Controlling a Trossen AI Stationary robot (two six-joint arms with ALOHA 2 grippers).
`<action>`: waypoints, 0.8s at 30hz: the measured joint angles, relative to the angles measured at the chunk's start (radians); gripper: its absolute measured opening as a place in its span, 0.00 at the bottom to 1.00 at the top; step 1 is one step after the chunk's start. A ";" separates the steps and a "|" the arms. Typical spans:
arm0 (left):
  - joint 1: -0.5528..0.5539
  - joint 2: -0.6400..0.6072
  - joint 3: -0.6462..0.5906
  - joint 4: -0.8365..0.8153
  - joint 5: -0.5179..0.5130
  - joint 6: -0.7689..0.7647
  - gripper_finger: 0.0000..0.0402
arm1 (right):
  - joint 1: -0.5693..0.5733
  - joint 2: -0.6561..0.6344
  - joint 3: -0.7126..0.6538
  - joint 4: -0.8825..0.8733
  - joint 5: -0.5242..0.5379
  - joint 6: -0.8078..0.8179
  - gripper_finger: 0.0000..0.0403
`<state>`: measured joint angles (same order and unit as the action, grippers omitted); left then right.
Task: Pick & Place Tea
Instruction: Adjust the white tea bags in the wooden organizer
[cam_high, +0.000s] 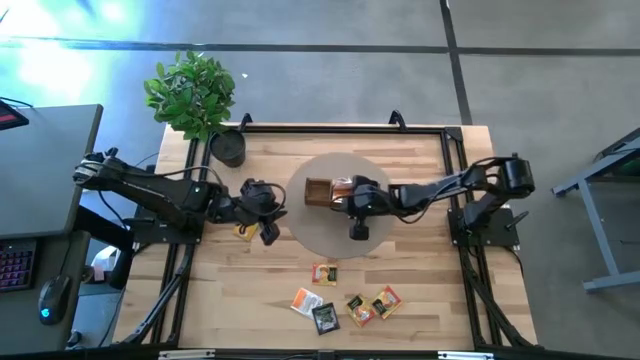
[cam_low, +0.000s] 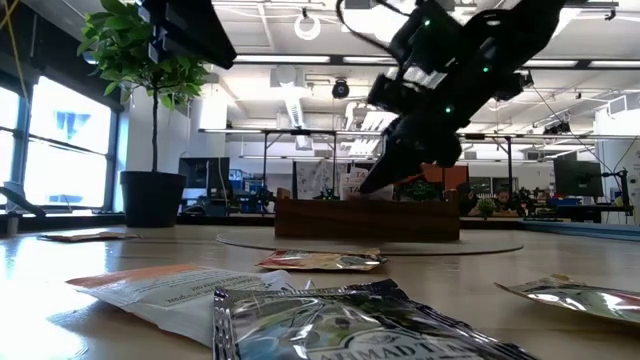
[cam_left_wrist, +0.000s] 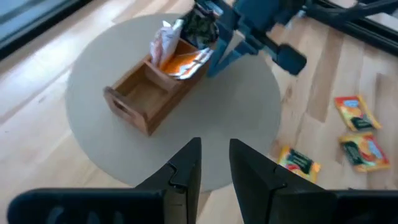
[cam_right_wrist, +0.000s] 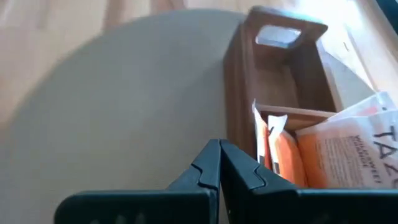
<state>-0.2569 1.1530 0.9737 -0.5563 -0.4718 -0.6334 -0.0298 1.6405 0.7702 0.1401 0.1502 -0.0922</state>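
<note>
So the right gripper (cam_right_wrist: 219, 163) sits just beside the wooden tray (cam_high: 318, 191) on the round mat (cam_high: 325, 235), at the tray's right end in the high view, and its fingers are pinched together on nothing at all. I reckon it's between packets: one drop finished, the next pick not started.

Some tea is already in the tray, white-and-orange packets (cam_right_wrist: 339, 155) standing in the middle compartment, while the end compartment at about 9 o'clock on the mat looks empty. The loose packets (cam_high: 345, 303) lie on the tabletop around 6 o'clock from the mat, the nearest almost at its edge, and one more yellow packet (cam_high: 245, 231) lies under the left arm.

The left gripper (cam_left_wrist: 214, 163) hovers off the mat's 9 o'clock edge, fingers part-way apart and gripping nothing.

Next up, I'd guess the right arm has to lift clear of the tray, swing toward that 6 o'clock cluster, spread its fingers and come down on one flat packet's edge. Those overlap a bit, so picking a single one looks fiddly.
</note>
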 joint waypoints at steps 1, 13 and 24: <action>0.001 0.000 -0.001 0.003 -0.010 0.000 0.21 | -0.004 0.013 0.008 -0.009 0.007 -0.012 0.00; 0.001 0.001 -0.001 -0.009 -0.036 0.008 0.21 | -0.097 0.036 0.148 -0.154 0.185 -0.074 0.00; 0.001 0.001 -0.001 -0.022 -0.036 0.008 0.21 | -0.167 0.032 0.208 -0.217 0.127 -0.135 0.00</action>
<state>-0.2558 1.1542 0.9730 -0.5785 -0.5076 -0.6258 -0.1968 1.6724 0.9781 -0.0768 0.2768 -0.2274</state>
